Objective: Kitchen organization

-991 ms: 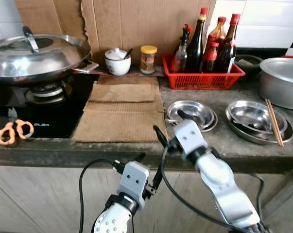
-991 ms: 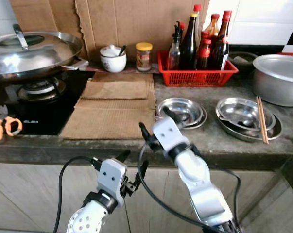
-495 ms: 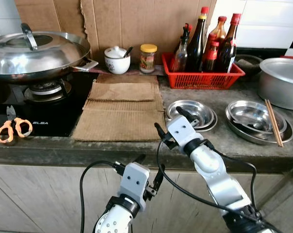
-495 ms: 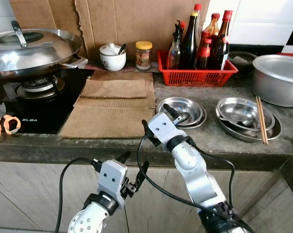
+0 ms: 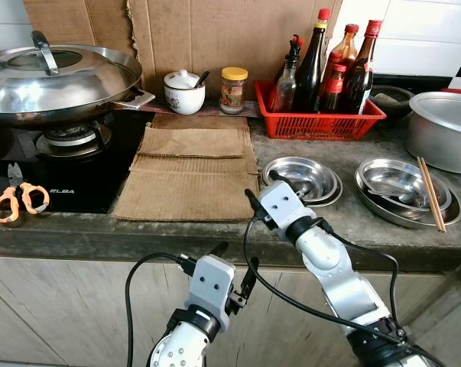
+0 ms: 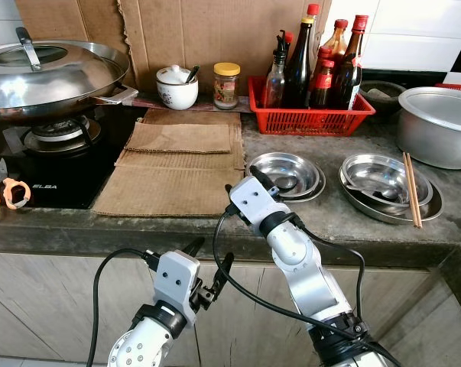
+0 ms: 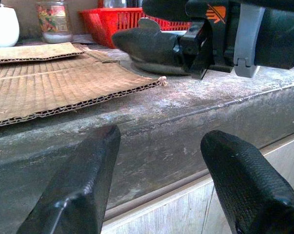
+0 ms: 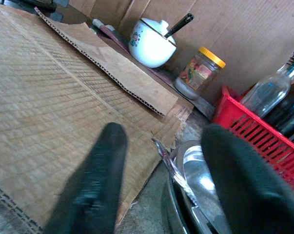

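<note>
My right gripper hovers open over the counter's front edge, between the cardboard mat and a small steel dish. In the right wrist view its fingertips straddle the mat's corner and the dish rim, where a spoon lies in the dish. My left gripper hangs open below the counter edge, facing the stone front. A second stack of steel dishes carries chopsticks. A red basket holds several sauce bottles.
A lidded wok sits on the stove at back left, with orange scissors near the front edge. A white lidded pot and a jar stand by the cardboard wall. A large steel pot stands far right.
My right gripper has moved down and forward over the counter edge, closer to the small steel dish. The left gripper has stayed put. The camera has shifted slightly.
</note>
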Controlling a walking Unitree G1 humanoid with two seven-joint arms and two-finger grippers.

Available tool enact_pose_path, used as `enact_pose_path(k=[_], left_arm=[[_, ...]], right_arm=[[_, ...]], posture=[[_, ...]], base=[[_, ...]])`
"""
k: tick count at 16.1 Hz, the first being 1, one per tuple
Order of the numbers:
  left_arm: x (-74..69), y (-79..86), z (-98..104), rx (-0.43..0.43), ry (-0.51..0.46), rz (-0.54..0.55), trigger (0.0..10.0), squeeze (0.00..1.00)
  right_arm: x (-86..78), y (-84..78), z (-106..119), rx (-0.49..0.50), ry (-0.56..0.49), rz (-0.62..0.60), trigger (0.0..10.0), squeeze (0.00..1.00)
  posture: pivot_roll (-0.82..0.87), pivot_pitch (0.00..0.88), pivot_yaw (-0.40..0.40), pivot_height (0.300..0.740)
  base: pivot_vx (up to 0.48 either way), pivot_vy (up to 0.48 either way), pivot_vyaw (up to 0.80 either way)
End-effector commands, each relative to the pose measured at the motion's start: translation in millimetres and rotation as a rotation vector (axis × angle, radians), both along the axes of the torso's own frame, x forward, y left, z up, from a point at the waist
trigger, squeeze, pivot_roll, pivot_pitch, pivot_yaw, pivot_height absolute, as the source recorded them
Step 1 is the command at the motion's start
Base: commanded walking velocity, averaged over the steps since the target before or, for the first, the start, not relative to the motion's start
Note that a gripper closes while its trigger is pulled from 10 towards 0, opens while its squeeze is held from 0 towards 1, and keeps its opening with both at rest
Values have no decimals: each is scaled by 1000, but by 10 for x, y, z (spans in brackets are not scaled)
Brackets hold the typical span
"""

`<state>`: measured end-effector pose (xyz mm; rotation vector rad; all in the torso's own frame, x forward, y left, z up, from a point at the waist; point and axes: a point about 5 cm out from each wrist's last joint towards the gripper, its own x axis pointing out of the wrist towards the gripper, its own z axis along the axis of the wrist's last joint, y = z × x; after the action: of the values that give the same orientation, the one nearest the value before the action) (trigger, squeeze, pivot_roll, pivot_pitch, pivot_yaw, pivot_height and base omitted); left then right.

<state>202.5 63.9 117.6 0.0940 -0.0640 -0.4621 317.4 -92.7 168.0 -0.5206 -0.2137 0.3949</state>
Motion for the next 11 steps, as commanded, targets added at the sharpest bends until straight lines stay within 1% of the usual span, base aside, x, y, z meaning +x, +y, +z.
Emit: enact_pose_path(k=[1, 11], left_arm=[[-12, -22, 48, -10, -22, -6, 10000, 0], [-2, -31, 47, -9, -28, -14, 10000, 0]], right_arm=[[38, -3, 60, -3, -28, -4, 0, 0], [85, -32, 165, 18, -81, -28, 0, 0]], posture=[[210, 4, -91, 740], [203, 0, -87, 740]], base=[[0, 0, 0], [0, 0, 0]])
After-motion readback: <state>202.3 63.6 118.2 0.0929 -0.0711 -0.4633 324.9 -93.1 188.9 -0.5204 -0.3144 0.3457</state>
